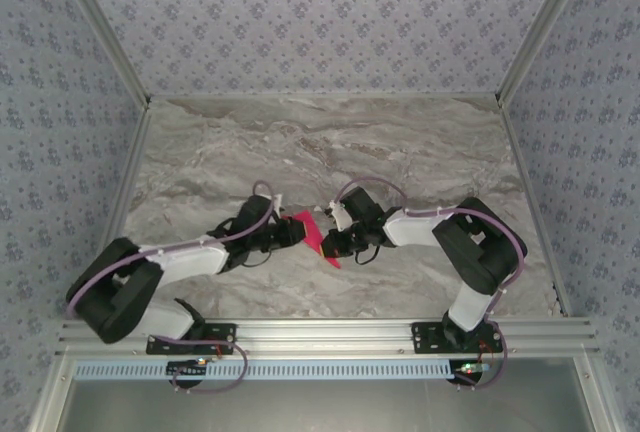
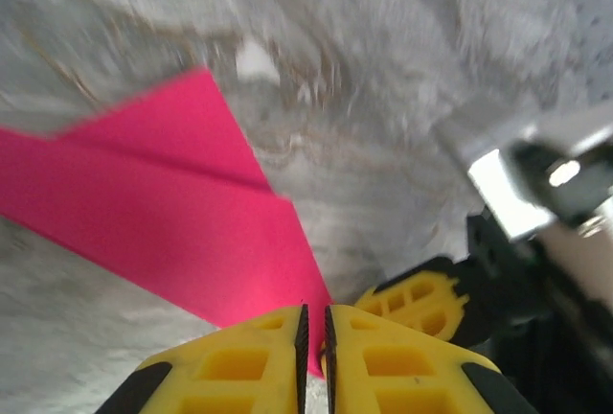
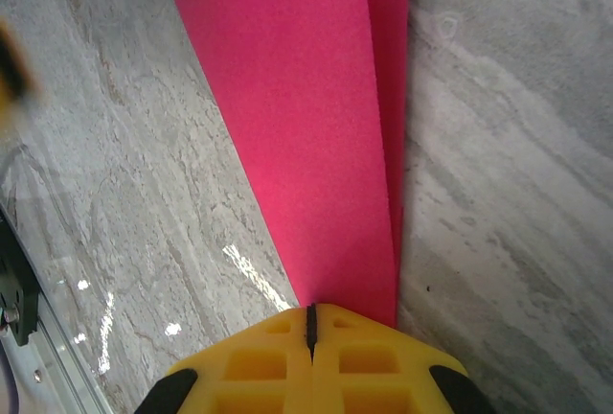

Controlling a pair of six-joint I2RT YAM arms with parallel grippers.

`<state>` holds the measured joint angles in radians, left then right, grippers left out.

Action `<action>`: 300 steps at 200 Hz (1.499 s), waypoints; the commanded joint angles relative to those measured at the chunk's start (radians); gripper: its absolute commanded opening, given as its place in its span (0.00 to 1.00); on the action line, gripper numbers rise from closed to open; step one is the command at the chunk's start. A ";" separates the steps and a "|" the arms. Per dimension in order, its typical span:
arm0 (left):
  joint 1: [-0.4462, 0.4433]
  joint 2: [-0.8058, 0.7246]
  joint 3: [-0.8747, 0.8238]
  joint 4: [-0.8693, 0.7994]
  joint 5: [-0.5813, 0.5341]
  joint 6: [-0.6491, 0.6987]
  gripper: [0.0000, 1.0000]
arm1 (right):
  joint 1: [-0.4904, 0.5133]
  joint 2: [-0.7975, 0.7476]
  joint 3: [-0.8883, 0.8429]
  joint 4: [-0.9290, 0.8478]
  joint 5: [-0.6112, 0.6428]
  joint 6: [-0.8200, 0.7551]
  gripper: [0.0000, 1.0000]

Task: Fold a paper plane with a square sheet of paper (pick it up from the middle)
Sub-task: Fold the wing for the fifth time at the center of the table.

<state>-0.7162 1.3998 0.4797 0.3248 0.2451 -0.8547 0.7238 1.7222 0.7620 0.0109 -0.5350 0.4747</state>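
The paper plane (image 1: 318,238) is magenta-pink paper folded into a narrow pointed shape, held just above the marble table between the two arms. In the left wrist view the paper plane (image 2: 172,213) shows layered folds. Its near corner runs into the thin gap of my left gripper (image 2: 314,310), which is part open. My right gripper (image 3: 310,309) is shut on the end of the paper plane (image 3: 306,107), which stretches away as a long strip with a second layer along its right edge. In the top view the left gripper (image 1: 293,231) and right gripper (image 1: 338,243) flank the paper.
The marble table (image 1: 330,142) stretches behind the arms, walled by patterned panels. An aluminium rail (image 1: 320,332) runs along the near edge. A yellow finger of the right gripper (image 2: 421,301) sits close beside my left fingers.
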 commanded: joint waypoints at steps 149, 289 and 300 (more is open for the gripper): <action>0.178 0.231 0.063 -0.061 -0.068 0.143 0.08 | -0.014 0.057 -0.075 -0.199 0.107 -0.033 0.00; 0.238 -0.081 0.050 -0.098 0.054 0.121 0.10 | -0.022 0.077 0.033 -0.129 0.106 0.012 0.00; 0.211 -0.075 0.034 -0.046 0.068 0.099 0.09 | -0.021 0.092 0.055 -0.116 0.103 0.020 0.00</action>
<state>-0.4572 1.3281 0.5556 0.2108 0.2710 -0.7097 0.7155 1.7382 0.7956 -0.0277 -0.5385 0.4717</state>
